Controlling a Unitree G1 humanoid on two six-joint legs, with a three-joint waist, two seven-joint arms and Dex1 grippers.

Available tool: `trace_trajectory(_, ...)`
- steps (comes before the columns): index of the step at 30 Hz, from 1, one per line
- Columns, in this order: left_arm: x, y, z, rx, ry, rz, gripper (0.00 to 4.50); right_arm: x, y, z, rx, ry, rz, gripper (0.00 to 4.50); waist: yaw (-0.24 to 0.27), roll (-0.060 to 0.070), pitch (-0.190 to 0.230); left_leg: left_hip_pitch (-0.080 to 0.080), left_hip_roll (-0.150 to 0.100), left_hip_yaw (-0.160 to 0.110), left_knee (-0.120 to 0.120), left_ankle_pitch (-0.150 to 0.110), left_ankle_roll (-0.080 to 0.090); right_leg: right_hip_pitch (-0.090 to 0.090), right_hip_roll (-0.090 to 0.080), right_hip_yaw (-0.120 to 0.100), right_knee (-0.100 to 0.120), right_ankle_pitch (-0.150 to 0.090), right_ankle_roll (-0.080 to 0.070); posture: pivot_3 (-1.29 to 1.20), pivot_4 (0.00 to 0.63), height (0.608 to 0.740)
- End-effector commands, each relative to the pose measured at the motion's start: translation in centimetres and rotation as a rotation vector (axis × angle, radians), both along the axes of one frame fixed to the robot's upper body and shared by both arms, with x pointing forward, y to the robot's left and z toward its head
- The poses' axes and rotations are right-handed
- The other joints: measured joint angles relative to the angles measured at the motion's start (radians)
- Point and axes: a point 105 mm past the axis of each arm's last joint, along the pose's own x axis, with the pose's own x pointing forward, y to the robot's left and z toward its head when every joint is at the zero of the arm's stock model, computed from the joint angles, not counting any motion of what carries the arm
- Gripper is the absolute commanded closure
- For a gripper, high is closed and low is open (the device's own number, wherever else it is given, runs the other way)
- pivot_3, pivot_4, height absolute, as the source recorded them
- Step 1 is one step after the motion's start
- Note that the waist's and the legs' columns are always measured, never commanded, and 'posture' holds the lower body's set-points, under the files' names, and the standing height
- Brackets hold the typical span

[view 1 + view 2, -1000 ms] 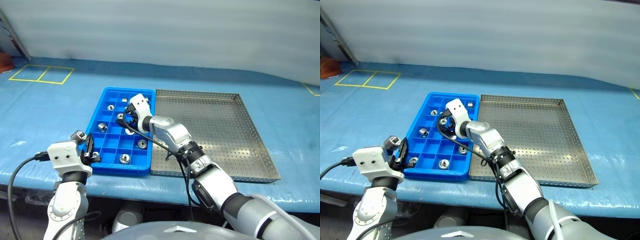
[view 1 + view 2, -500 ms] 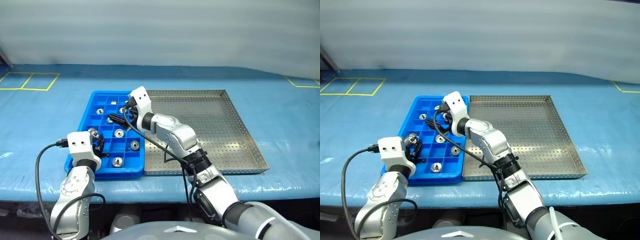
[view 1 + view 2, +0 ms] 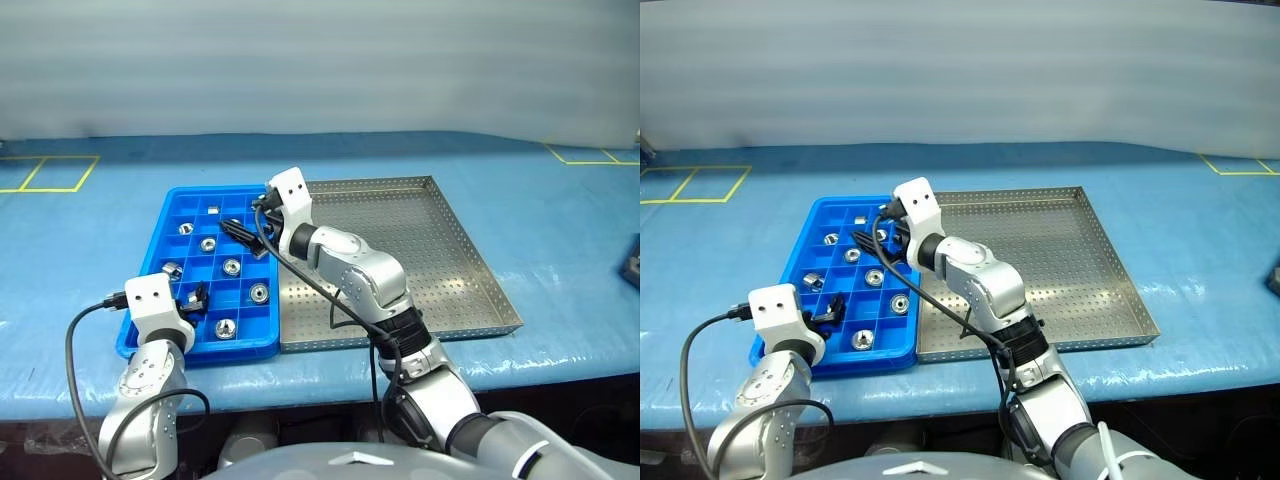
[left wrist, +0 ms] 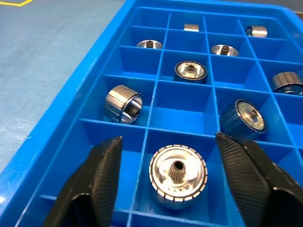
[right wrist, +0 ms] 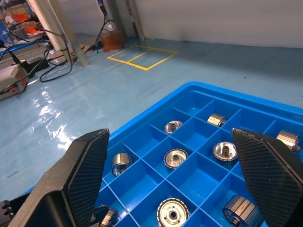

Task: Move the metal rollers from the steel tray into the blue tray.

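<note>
The blue tray point(image 3: 148, 300) lies on the table with several metal rollers point(image 3: 232, 266) spread singly over its compartments. The steel tray point(image 3: 440, 250) sits right against it on the right, its perforated bottom bare where I can see it. My left gripper point(image 4: 169, 142) is open over the tray's near left corner. One roller point(image 4: 178, 176) lies in the compartment between its fingers, apart from both. My right gripper point(image 3: 238, 228) hovers open above the tray's far part, and in the right wrist view its fingers point(image 5: 87, 161) stand wide with nothing between them.
The table is covered in blue sheeting with yellow tape squares point(image 3: 45, 172) at the far left. A dark object point(image 3: 632, 262) shows at the right edge. A black cable point(image 3: 300, 285) hangs from my right arm over the seam between the trays.
My left gripper sank to the tray's near corner and opened, leaving the roller it held in a compartment. My right gripper lifted up off the tray. The whole view has shifted.
</note>
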Motion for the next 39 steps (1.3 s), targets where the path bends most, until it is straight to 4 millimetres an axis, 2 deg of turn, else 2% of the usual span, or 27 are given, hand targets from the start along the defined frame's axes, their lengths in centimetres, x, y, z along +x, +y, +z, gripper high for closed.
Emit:
trace_trajectory(1, 0.7, -0.4, 2.4, 0.017, -0.125, -0.024, 0.05, -0.6, 0.4, 1.8, 0.058, -0.04, 0.018, 0.13, -0.001, 0.003, 0.035, 0.0, 0.0, 0.0, 0.0, 0.0, 0.0, 0.0, 0.0, 0.0, 0.0, 0.0, 0.0, 0.3, 0.0, 0.74)
trace_trajectory(2, 1.0, -0.7, 3.4, 0.026, -0.178, -0.053, 0.05, -0.7, 0.4, 2.0, 0.058, -0.046, 0.023, 0.13, -0.002, -0.001, 0.052, 0.002, 0.0, 0.001, 0.0, -0.001, 0.001, 0.001, -0.001, 0.0, 0.001, -0.002, -0.001, 0.3, 0.0, 0.74)
trace_trajectory(3, 1.2, -1.1, 4.3, 0.031, -0.224, -0.081, 0.05, -0.7, 0.4, 2.1, 0.059, -0.055, 0.026, 0.13, -0.003, 0.002, 0.064, 0.007, 0.0, 0.0, 0.0, 0.001, 0.002, 0.007, -0.001, -0.001, -0.002, -0.002, -0.001, 0.3, 0.0, 0.74)
trace_trajectory(5, 1.4, -1.6, 5.8, 0.055, -0.299, -0.123, 0.05, -0.8, 0.3, 2.5, 0.066, -0.071, 0.029, 0.13, -0.01, 0.006, 0.07, 0.004, -0.002, -0.001, 0.001, 0.002, 0.003, 0.004, -0.001, -0.001, -0.002, -0.002, -0.001, 0.3, 0.0, 0.74)
trace_trajectory(11, 1.8, -2.1, 8.2, 0.161, -0.404, -0.178, 0.05, -1.0, -0.6, 3.2, 0.065, -0.152, 0.022, 0.13, -0.018, 0.006, 0.076, 0.0, -0.002, -0.005, -0.006, 0.001, 0.003, -0.002, -0.001, -0.001, 0.0, -0.001, -0.001, 0.25, 0.0, 0.74)
trace_trajectory(13, 2.1, -2.3, 8.3, 0.185, -0.413, -0.205, 0.05, -1.0, -1.3, 3.1, 0.045, -0.187, 0.002, 0.13, -0.019, 0.006, 0.076, -0.002, -0.002, -0.006, -0.008, 0.001, 0.003, -0.005, -0.001, -0.002, -0.001, 0.001, -0.004, 0.22, 0.0, 0.74)
trace_trajectory(17, 2.9, -2.9, 8.5, 0.195, -0.42, -0.258, 0.05, -0.9, -2.8, 2.4, 0.006, -0.215, -0.044, 0.13, -0.021, 0.006, 0.081, -0.004, -0.002, -0.007, -0.008, 0.001, 0.003, -0.006, -0.001, -0.003, -0.002, -0.003, -0.002, 0.17, 0.0, 0.74)
trace_trajectory(27, 4.2, -3.4, 9.7, 0.215, -0.469, -0.309, 0.05, 0.3, -7.9, -0.1, -0.044, -0.159, -0.256, 0.13, -0.026, 0.008, 0.084, -0.004, -0.003, -0.007, -0.007, 0.001, 0.003, -0.006, -0.001, -0.003, -0.002, -0.005, -0.003, 0.07, 0.0, 0.74)
trace_trajectory(30, 4.3, -3.4, 9.8, 0.213, -0.472, -0.311, 0.05, 0.5, -8.3, 0.0, -0.037, -0.159, -0.291, 0.13, -0.026, 0.008, 0.084, -0.004, -0.003, -0.007, -0.007, 0.001, 0.003, -0.006, -0.001, -0.004, -0.002, -0.006, -0.003, 0.06, 0.0, 0.74)
trace_trajectory(31, 4.3, -3.5, 9.8, 0.21, -0.473, -0.311, 0.05, 0.5, -8.3, 0.1, -0.035, -0.161, -0.296, 0.13, -0.039, 0.005, 0.049, -0.004, -0.003, -0.007, -0.007, 0.001, 0.003, -0.006, -0.001, -0.004, -0.002, -0.006, -0.003, 0.06, 0.0, 0.74)
trace_trajectory(32, 4.3, -3.5, 9.8, 0.208, -0.473, -0.312, 0.05, 0.5, -8.3, 0.1, -0.033, -0.162, -0.298, 0.13, -0.049, 0.004, 0.033, -0.009, -0.002, -0.007, -0.009, 0.002, 0.0, -0.009, 0.0, -0.002, -0.004, -0.001, 0.0, 0.06, 0.0, 0.74)
trace_trajectory(33, 4.4, -3.6, 9.7, 0.206, -0.474, -0.312, 0.05, 0.6, -8.3, 0.2, -0.031, -0.164, -0.299, 0.13, -0.06, 0.002, 0.025, -0.006, -0.002, -0.007, -0.007, 0.001, -0.004, -0.006, -0.002, -0.004, -0.002, -0.003, -0.001, 0.06, 0.0, 0.74)
trace_trajectory(36, 4.4, -3.7, 9.7, 0.203, -0.475, -0.314, 0.05, 0.6, -8.2, 0.3, -0.028, -0.171, -0.298, 0.13, -0.099, -0.004, 0.015, -0.006, -0.003, -0.004, -0.006, -0.002, 0.001, -0.005, -0.003, -0.002, -0.004, -0.006, 0.006, 0.07, 0.0, 0.74)
trace_trajectory(39, 4.3, -3.7, 9.6, 0.205, -0.475, -0.313, 0.05, 0.6, -8.0, 0.3, -0.026, -0.177, -0.295, 0.13, -0.13, -0.006, 0.013, -0.006, -0.004, -0.003, -0.003, -0.003, 0.001, -0.004, -0.003, -0.001, -0.004, -0.006, 0.005, 0.08, 0.0, 0.74)
